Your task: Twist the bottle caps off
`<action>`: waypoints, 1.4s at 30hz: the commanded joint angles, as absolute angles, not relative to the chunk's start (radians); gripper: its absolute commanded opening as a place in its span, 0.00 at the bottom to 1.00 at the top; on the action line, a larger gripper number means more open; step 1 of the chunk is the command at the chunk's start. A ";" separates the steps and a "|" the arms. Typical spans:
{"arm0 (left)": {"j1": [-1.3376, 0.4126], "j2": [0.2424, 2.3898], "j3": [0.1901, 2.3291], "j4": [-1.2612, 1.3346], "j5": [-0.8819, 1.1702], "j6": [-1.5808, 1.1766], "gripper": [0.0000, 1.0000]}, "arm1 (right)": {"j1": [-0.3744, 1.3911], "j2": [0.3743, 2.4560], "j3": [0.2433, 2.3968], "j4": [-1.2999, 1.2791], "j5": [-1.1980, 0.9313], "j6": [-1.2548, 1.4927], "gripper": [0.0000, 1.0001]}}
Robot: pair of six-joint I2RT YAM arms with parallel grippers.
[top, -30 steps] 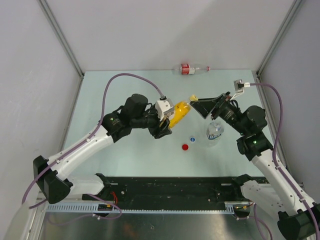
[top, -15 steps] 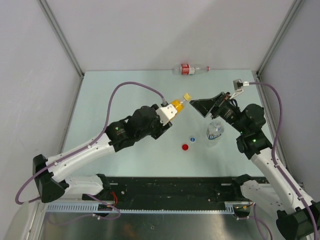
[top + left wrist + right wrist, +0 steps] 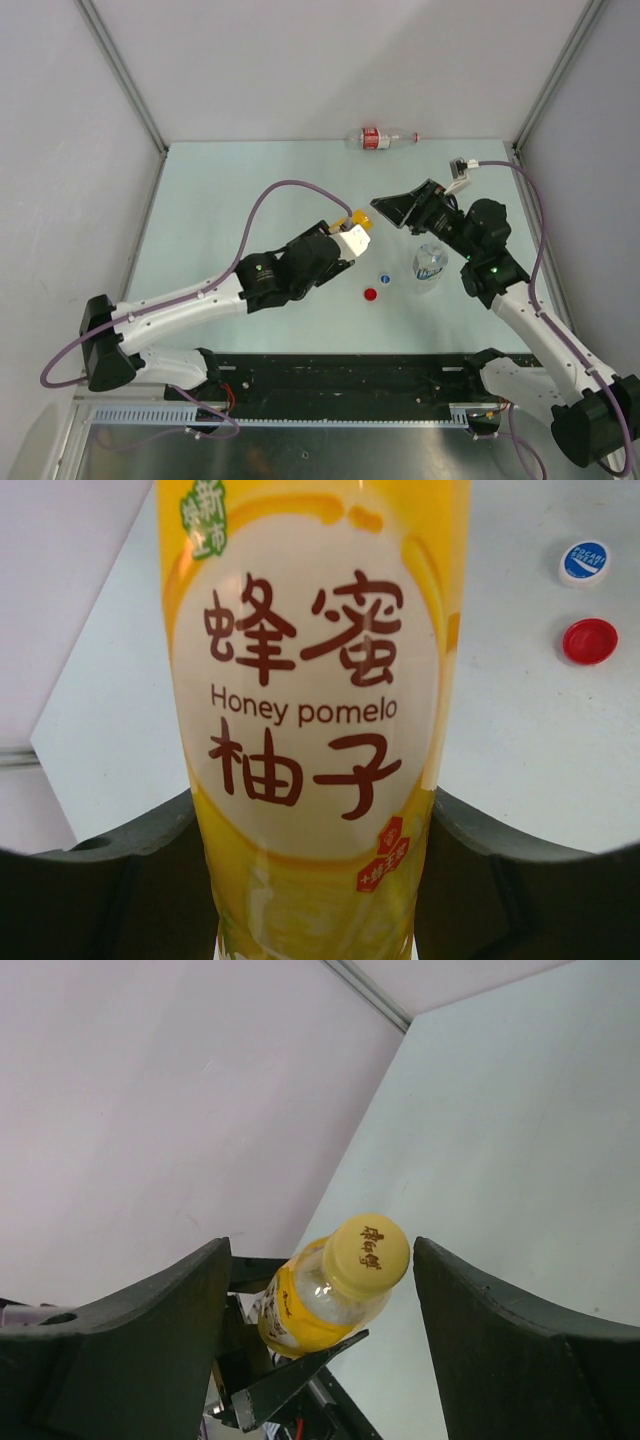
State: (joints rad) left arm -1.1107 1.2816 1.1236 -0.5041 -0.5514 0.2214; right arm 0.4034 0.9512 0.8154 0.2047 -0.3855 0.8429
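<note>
Bottle caps: three counted, one yellow, one blue, one red. Starting at the left gripper (image 3: 312, 820): it is clenched on the yellow bottle (image 3: 310, 710), with one dark finger (image 3: 120, 880) on each side of the lower body. The white label (image 3: 300, 680) faces the left wrist camera and reads "Honey pomelo". The yellow cap (image 3: 370, 1248) sits on this bottle's neck, lifted off the table (image 3: 220, 200).

The right gripper (image 3: 388, 208) is released, its jaws spread wide and nothing held. In the right wrist view the yellow cap shows between its two fingers (image 3: 130, 1330) with a gap on either side, no contact. In the top view this gripper is just beside the cap, at about 3 o'clock of it.

Outward from there, two loose caps lie on the table at roughly 5 o'clock of the held bottle: the blue cap (image 3: 384, 278) and the red cap (image 3: 370, 294). Blue is at 1 o'clock of red, near it but apart.

Bottles: three counted.
- The yellow one is held, mostly hidden under the left wrist in the top view.
- The short clear bottle (image 3: 430, 262) stands upright at 3 o'clock of the blue cap.
- The slim clear bottle (image 3: 385, 138) with its red label (image 3: 370, 138) lies on its side at 12 o'clock, at the table's far edge and well apart from both grippers.
</note>
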 commanded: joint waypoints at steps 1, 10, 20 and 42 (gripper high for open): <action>-1.129 1.282 1.120 -0.492 -0.633 0.245 0.32 | 0.409 0.966 0.821 0.266 -0.340 0.876 0.76; -1.142 1.304 1.120 -0.498 -0.657 0.247 0.32 | 0.420 0.975 0.822 0.266 -0.293 0.890 0.58; -1.144 1.309 1.121 -0.499 -0.692 0.240 0.33 | 0.448 1.021 0.822 0.251 -0.275 0.875 0.53; -1.144 1.294 1.119 -0.500 -0.696 0.240 0.32 | 0.442 1.002 0.792 0.208 -0.260 0.889 0.52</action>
